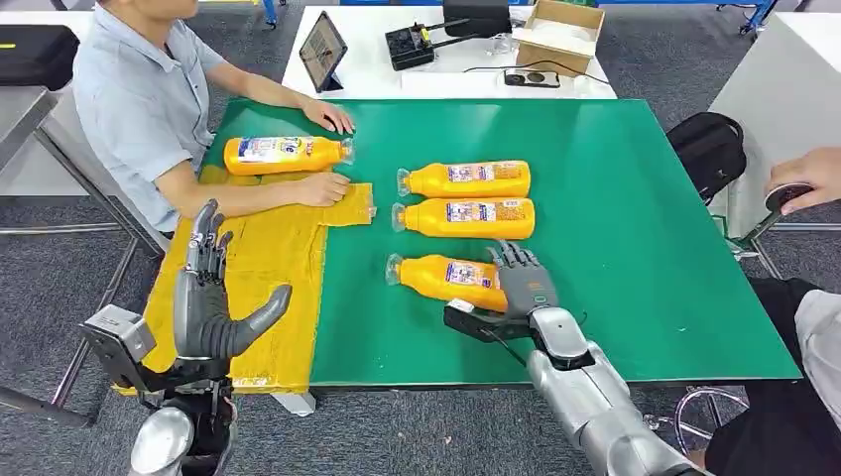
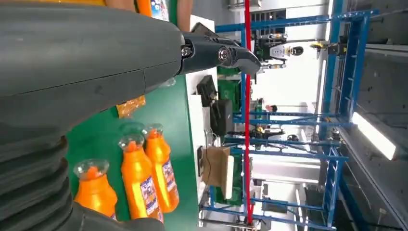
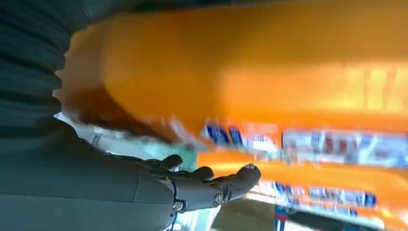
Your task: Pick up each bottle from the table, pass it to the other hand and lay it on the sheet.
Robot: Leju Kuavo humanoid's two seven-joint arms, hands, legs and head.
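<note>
Three orange bottles lie on their sides mid-table on the green mat: the far one, the middle one and the near one. My right hand sits over the near bottle's base end, fingers spread across its top and thumb low on the near side. That bottle looms blurred against the palm in the right wrist view, still lying on the mat. My left hand is raised over the yellow sheet, fingers up, thumb out, holding nothing. A fourth bottle lies at the sheet's far end.
A seated person at the left has one hand on the sheet and one by the fourth bottle. Another person's hand is at the right edge. A tablet, cardboard box and black backpack lie beyond the mat.
</note>
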